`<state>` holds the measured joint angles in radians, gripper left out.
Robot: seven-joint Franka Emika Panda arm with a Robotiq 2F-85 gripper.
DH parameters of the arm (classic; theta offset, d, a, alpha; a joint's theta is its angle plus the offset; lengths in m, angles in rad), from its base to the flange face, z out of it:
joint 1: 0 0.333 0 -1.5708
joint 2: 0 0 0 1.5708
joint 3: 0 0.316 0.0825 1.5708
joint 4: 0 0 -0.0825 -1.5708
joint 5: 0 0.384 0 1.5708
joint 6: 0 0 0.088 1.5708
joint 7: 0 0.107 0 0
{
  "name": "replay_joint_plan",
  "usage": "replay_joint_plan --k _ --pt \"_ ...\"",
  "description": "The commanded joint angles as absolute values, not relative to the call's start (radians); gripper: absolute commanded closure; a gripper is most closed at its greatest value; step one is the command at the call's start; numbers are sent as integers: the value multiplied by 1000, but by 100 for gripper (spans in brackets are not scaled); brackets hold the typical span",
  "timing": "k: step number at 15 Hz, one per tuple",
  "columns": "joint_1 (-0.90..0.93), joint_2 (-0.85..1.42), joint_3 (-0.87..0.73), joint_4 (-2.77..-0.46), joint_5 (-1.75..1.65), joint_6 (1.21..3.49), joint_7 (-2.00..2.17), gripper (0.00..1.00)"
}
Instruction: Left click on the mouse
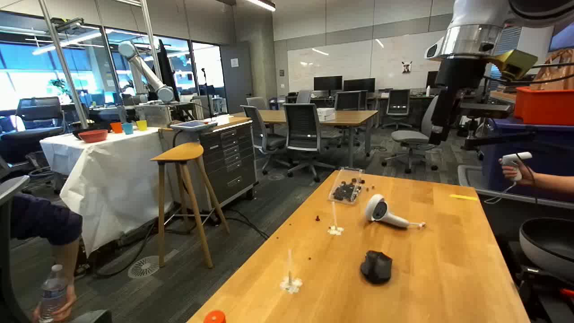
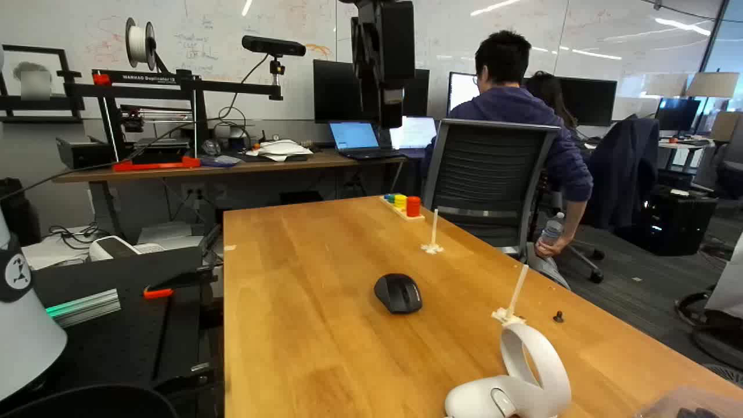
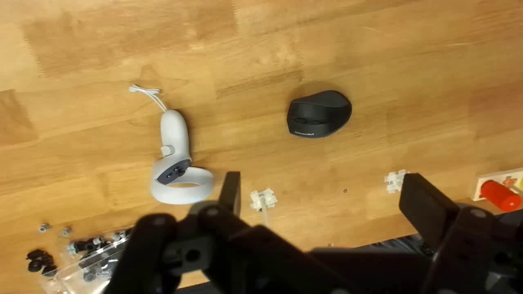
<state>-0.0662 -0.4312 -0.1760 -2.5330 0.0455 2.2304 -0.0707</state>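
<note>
I'm looking over a long wooden tabletop (image 1: 453, 273), filling most of the wrist view. In an exterior view a person (image 2: 511, 107) in a dk purple top is sitting just past its long edge, back to the cam, in a blk & gray chair (image 2: 487, 180), holding a clear bottle (image 2: 551, 229). My white & silver arm (image 1: 475, 20) is hanging high in an exterior view. Its end effector (image 3: 322, 198) is pointing down & hovering well abv the tabletop in both exterior views; on the wrist cam I'm seeing its fingers (image 3: 425, 208) spread wide, w/ a big gap btwn them. A clear plastic tray (image 3: 71, 279) is sitting nr the tabletop's edge, holding dk sm. parts (image 1: 346, 192), partly hidden by the end effector in the wrist view. Nr it, a white VR-type controller (image 3: 170, 163) is lying on the tabletop, ring twd the tray, thin cord loop (image 3: 151, 91) trailing off its handle end. A pale toy board (image 3: 495, 176) is sitting opp. the tray end, w/ red, yellow, green & blue pcs (image 2: 413, 206) standing on it. The mouse (image 3: 318, 116), blk & domed, is resting upright on the tabletop btwn the controller & the toy board, apart from both & from the end effector. Two thin pale pegs (image 2: 434, 226) are standing on whitish bases (image 2: 432, 249), closer to the long edge than the mouse. Tiny dk bits (image 3: 36, 266) are clustering beside the tray, & one sm. dk pc (image 1: 317, 218) is sitting nr a peg.
</note>
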Motion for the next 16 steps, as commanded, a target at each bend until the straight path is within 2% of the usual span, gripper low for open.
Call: replay_joint_plan --k 1,9,16 --pt "-81 -430 -162 -2529 53 2228 -77 0" --pt "-82 -430 -150 -2535 38 2245 -69 0" --pt "-44 -264 -120 -2454 71 2396 -82 0"
